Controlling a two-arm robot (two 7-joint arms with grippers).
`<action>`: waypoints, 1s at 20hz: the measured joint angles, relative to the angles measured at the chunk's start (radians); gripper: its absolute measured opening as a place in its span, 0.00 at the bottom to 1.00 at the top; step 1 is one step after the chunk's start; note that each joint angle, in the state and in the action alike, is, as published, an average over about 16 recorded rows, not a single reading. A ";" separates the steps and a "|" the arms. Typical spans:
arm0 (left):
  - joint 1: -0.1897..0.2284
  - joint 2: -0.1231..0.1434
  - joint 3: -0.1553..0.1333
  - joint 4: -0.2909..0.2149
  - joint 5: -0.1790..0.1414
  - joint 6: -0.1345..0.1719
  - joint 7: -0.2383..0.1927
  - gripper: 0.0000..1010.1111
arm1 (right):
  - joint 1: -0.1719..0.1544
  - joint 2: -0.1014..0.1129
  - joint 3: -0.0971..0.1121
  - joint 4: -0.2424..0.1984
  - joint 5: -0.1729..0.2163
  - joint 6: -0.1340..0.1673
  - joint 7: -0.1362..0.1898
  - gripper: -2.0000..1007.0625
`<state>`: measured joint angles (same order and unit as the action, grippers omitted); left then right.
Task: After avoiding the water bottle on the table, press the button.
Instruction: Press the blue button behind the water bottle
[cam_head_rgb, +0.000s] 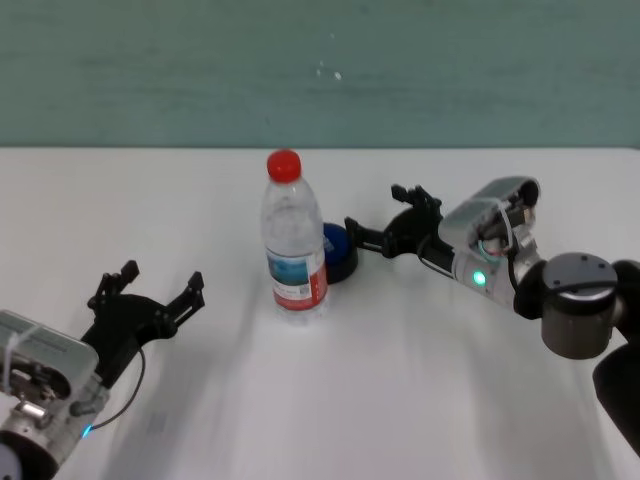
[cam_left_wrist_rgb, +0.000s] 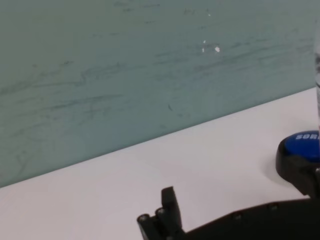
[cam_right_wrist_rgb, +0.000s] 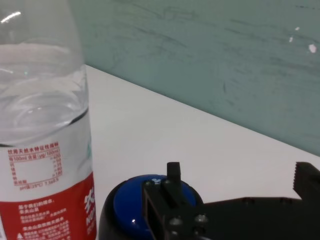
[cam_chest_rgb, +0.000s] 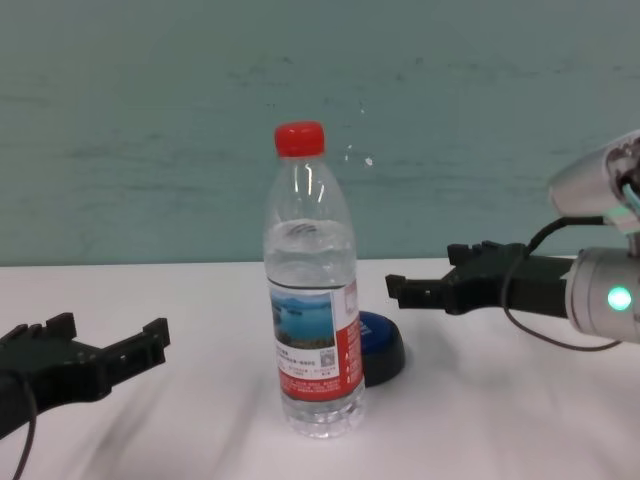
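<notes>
Left tool sits low over the near left part of the white tabletop, fingers spread wide, nothing between them; it is well apart from the task items, which lie off to its right. Water bottle stands upright on the tabletop, red cap on, between the two tools. Button, blue dome on black base, sits just behind and to the right of the bottle, partly hidden by it in the head view. Right tool is held level above the tabletop, fingers parted and empty; its tips reach toward the button from the right, one finger close over the button's edge.
</notes>
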<state>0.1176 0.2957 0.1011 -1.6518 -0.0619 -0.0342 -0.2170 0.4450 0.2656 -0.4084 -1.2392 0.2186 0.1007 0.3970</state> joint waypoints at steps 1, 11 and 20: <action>0.000 0.000 0.000 0.000 0.000 0.000 0.000 0.99 | 0.005 -0.003 -0.001 0.009 0.000 -0.003 0.002 1.00; 0.000 0.000 0.000 0.000 0.000 0.000 0.000 0.99 | 0.045 -0.033 -0.014 0.079 0.000 -0.031 0.022 1.00; 0.000 0.000 0.000 0.000 0.000 0.000 0.000 0.99 | 0.056 -0.050 -0.021 0.109 0.007 -0.045 0.031 1.00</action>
<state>0.1176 0.2957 0.1011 -1.6518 -0.0619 -0.0342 -0.2170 0.5008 0.2160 -0.4296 -1.1298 0.2258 0.0560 0.4277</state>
